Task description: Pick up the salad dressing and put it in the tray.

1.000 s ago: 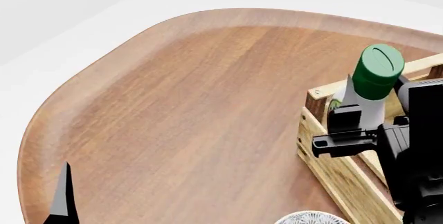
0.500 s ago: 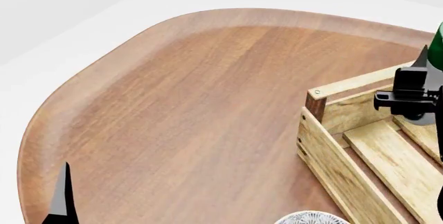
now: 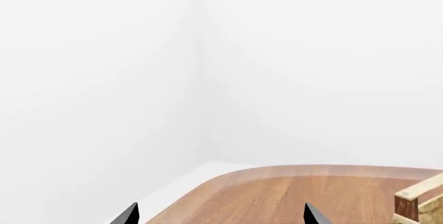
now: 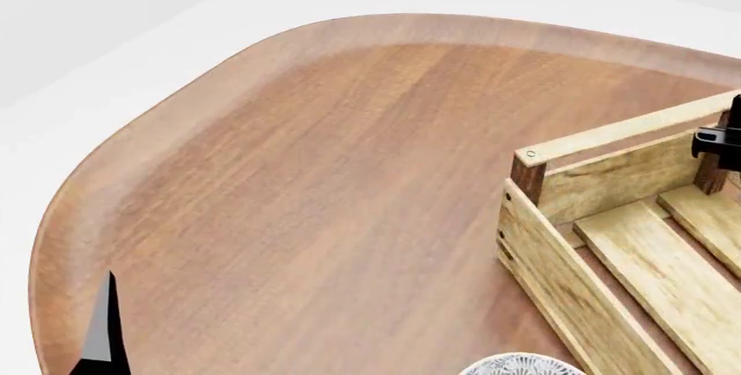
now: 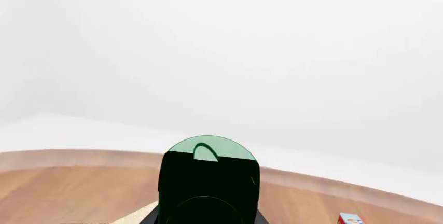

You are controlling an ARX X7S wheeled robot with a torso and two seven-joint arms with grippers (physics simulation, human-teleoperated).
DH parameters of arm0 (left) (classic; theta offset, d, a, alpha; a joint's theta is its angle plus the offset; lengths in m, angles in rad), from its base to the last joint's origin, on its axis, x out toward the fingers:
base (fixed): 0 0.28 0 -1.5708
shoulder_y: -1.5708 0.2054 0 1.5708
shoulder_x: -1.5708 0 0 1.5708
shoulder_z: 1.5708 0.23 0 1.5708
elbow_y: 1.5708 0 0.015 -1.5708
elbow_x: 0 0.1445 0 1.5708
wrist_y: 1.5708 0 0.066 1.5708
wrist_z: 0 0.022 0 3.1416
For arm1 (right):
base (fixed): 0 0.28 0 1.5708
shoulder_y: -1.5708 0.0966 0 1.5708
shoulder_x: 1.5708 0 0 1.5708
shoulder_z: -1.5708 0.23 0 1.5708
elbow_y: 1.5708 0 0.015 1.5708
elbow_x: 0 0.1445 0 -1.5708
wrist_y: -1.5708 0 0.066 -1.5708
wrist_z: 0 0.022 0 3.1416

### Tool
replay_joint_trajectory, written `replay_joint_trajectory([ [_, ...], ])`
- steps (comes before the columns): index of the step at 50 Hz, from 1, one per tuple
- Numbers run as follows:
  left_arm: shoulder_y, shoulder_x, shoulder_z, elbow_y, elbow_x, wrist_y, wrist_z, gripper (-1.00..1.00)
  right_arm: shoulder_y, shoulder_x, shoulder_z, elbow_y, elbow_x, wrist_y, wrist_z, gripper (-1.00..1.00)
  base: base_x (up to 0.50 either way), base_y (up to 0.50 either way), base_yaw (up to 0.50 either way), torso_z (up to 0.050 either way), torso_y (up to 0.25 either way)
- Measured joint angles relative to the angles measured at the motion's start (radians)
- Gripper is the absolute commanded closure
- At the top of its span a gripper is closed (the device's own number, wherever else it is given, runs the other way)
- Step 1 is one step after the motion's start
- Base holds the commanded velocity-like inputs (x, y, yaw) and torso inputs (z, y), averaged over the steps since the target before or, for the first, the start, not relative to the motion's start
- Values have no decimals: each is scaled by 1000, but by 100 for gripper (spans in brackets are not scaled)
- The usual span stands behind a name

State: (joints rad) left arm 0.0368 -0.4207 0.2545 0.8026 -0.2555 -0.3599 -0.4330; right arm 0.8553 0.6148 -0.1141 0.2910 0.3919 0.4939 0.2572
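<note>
The salad dressing fills the bottom centre of the right wrist view: a round green cap over a dark body, close to the camera. My right gripper is shut on it, with its fingers hidden behind the bottle. In the head view only a black part of that gripper shows at the right edge, over the tray's far rail, and the bottle is out of frame. The tray, a light wood crate with dark corner posts, stands at the right. My left gripper is open and empty, near the table's front left.
The round wooden table has a raised rim. A white-grey patterned bowl peeks in at the bottom edge by the crate. A small red box stands far off on the table. One left fingertip shows at the bottom left.
My right gripper has carried the salad dressing to the right over the crate, and the bottle has left the head view. The left arm has not moved.
</note>
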Motion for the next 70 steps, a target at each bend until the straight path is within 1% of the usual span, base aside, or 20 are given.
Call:
replay_joint_trajectory([
  [46,-6,-9,26,-9,17,3,-17,-100,101,-73,-25,539,-91,-299,-28,100,0,0,0,0,1],
  [59,-11,-12,30,-10,17,0,-21,-100,129,-96,-31,715,-110,-417,-47,100,0,0,0,0,1],
  [70,-18,-15,40,-3,22,-11,-25,-100,172,-120,-31,909,-128,-553,-72,100,0,0,0,0,0],
])
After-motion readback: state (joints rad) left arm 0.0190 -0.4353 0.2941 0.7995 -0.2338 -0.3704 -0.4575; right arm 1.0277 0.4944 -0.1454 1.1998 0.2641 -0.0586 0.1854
